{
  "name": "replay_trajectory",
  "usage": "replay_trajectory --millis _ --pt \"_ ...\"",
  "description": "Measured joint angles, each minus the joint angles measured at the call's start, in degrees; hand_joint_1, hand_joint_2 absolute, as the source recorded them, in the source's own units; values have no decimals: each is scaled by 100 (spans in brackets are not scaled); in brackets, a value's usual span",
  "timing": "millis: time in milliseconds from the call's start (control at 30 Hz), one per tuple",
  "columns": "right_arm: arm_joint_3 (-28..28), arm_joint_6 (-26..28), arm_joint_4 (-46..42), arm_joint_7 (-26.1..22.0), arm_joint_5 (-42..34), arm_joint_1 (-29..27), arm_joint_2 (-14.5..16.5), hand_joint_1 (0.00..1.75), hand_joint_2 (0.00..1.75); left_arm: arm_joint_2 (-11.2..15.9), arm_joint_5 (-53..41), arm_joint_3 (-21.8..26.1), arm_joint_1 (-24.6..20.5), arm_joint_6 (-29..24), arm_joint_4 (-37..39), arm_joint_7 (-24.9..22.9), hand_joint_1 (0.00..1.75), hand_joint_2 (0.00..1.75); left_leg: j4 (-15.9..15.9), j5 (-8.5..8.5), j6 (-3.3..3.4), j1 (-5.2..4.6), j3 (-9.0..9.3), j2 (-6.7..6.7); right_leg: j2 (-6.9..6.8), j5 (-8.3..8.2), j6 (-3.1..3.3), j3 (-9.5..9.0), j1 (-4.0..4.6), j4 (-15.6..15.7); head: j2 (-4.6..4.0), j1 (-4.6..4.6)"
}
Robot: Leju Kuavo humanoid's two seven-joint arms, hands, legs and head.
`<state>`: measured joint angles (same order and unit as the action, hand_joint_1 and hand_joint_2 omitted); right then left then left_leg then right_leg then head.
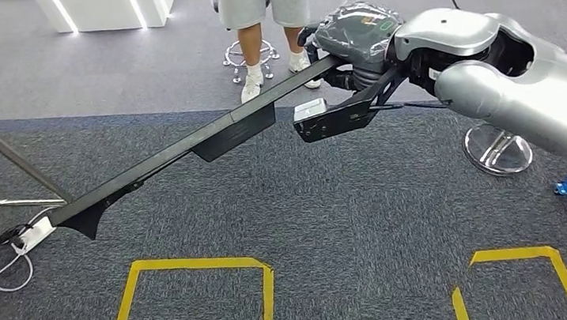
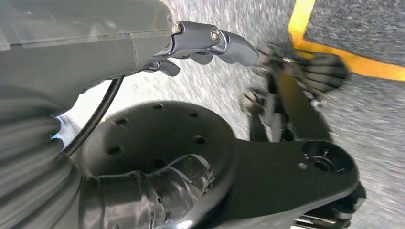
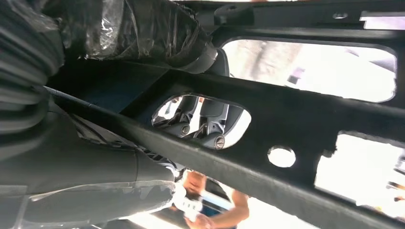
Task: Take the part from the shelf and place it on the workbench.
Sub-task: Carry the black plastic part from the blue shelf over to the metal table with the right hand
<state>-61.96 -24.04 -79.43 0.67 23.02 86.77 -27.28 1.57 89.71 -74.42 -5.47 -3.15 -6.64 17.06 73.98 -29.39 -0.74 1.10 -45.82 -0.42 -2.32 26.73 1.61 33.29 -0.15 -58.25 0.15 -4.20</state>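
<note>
- Black and long, the part [image 1: 184, 150] hangs in our right hand [image 1: 359, 37], fingers wrapped round its end; it slants above the grey carpet [image 1: 286, 215], away from the yellow floor marks [image 1: 266, 289], likely mid-carry.
- Our left hand [image 2: 210, 40] hangs empty, fingers loosely apart.
- Beyond the part stands a person [image 1: 265, 19].

A dark grey speckled carpet [image 1: 327, 227] covers the near floor, and everything else is placed from it. Two yellow tape outlines [image 1: 199, 296] are marked on its near part. Beyond its far edge lies a lighter grey floor [image 1: 96, 68] with a white lit cabinet [image 1: 109, 7]. A metal table leg [image 1: 14, 160] crosses its left side, beside a white power strip [image 1: 32, 234].
</note>
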Motion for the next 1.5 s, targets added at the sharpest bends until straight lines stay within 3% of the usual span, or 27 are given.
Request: replay_trajectory --millis 33,67,133,200,267,300,367,433,500,533,600,667,733,833,900,967,1000,1033,1100,1167,1233,1300,1367,1433,1500 --pt "-14 1 0 0 0 0 0 175 175 -1 3 -1 -2 4 0 6 0 175 -44 57 9 -1 57 14 -83 10 5 -2 15 -8 0 0" --pt "-23 1 -1 -1 0 1 -1 175 175 1 7 -2 -1 6 0 11 0 175 -294 191 27 -8 220 48 -158 23 7 -6 28 -16 0 -1" --pt "-31 3 -2 -4 -1 7 -9 175 175 8 11 -3 3 7 0 26 0 175 -1049 441 93 -77 665 308 -295 59 -12 -12 60 -39 0 -2" --pt "-34 4 -2 -6 -1 12 -38 175 175 16 14 -4 -3 7 0 37 0 175 -1473 515 161 -162 887 500 -424 83 -44 -6 91 -57 0 -1" --pt "-49 2 1 2 7 13 -48 175 175 19 19 -5 -5 6 0 42 0 175 -1533 530 208 -182 887 402 -562 93 -72 -15 105 -51 0 2" --pt "-58 -2 4 9 22 12 -38 175 175 17 21 -5 2 9 0 49 0 175 -1572 550 230 -167 901 331 -553 126 -92 -20 97 -64 0 2" --pt "-82 -10 33 32 89 19 3 175 175 13 22 -5 2 33 0 75 0 175 -1645 591 281 -126 942 211 -253 312 -135 77 54 -307 0 5" --pt "-136 -15 112 54 170 13 76 175 175 8 21 -5 -13 57 0 95 0 175 -1665 612 306 -104 953 90 130 637 -175 395 3 -973 0 9" --pt "-224 -17 213 63 231 -17 174 175 175 1 21 -5 -38 60 0 76 0 175 -1652 615 311 -92 948 -68 230 803 -219 717 -44 -1597 0 10" --pt "-268 -19 257 67 260 -29 231 175 175 -5 20 -5 -46 60 0 56 0 175 -1637 611 306 -80 948 -156 237 734 -243 765 -72 -1653 0 10" --pt "-323 -21 327 70 298 -26 340 175 175 -13 19 -5 -47 58 0 16 0 175 -1579 583 264 -39 942 -331 296 332 -305 586 -149 -1175 0 9" --pt "-345 -24 381 70 310 5 402 175 175 -11 19 -5 -39 57 0 0 0 175 -1486 550 188 0 879 -501 585 59 -382 327 -238 -564 0 10" --pt "-369 -31 441 73 297 32 442 175 175 -9 21 -5 -46 53 0 -13 0 175 -1409 571 106 21 757 -644 795 73 -393 251 -269 -340 0 8" --pt "-387 -39 493 88 297 32 535 175 175 -10 25 -2 -20 49 0 -20 0 175 -1417 634 16 62 662 -805 671 85 -341 256 -228 -313 0 8" --pt "-401 -45 531 104 311 55 626 175 175 -19 27 0 17 56 0 -16 0 175 -1317 563 -21 49 601 -610 537 57 -265 230 -212 -276 0 -2" --pt "-413 -48 561 115 312 100 694 175 175 -30 27 1 12 61 0 -11 0 175 -782 258 -24 18 371 -200 384 26 -186 211 -170 -232 -1 -19" --pt "-414 -48 570 114 310 117 711 175 175 -32 27 1 1 62 0 -10 0 175 -405 77 -13 13 211 -79 302 22 -165 211 -138 -225 -1 -25" --pt "-419 -49 582 114 308 127 724 175 175 -33 27 2 -10 60 0 -10 0 175 -62 -62 4 10 64 -23 213 24 -149 211 -106 -223 -1 -25" --pt "-444 -54 606 115 309 127 746 175 175 -33 27 3 -10 54 0 -10 0 175 104 -56 57 -13 34 0 45 35 -127 203 -58 -224 0 -24" --pt "-466 -60 624 119 312 137 768 175 175 -32 27 2 4 44 0 -11 0 175 -492 257 123 -67 397 75 -100 50 -107 181 -31 -224 0 -24" --pt "-468 -63 638 121 315 172 779 175 175 -25 27 2 7 39 0 -9 0 175 -1176 456 179 -159 797 267 -224 62 -104 167 -8 -214 0 -24" --pt "-468 -65 654 123 315 200 781 175 175 -15 27 3 -3 34 0 -2 0 175 -1437 446 221 -229 924 341 -336 61 -120 162 11 -194 0 -22" --pt "-468 -69 667 128 315 205 791 175 175 -12 27 4 5 27 0 15 0 175 -1530 470 264 -220 947 235 -416 82 -152 147 13 -189 0 -22" --pt "-468 -73 676 131 316 217 798 175 175 -13 27 4 21 23 0 41 0 175 -1623 519 308 -182 1002 135 -215 229 -195 211 -3 -372 -1 -16" --pt "-468 -75 683 134 318 227 792 175 175 -14 27 4 13 32 0 68 0 175 -1658 545 340 -163 1027 38 111 536 -224 484 -21 -968 -1 -9"
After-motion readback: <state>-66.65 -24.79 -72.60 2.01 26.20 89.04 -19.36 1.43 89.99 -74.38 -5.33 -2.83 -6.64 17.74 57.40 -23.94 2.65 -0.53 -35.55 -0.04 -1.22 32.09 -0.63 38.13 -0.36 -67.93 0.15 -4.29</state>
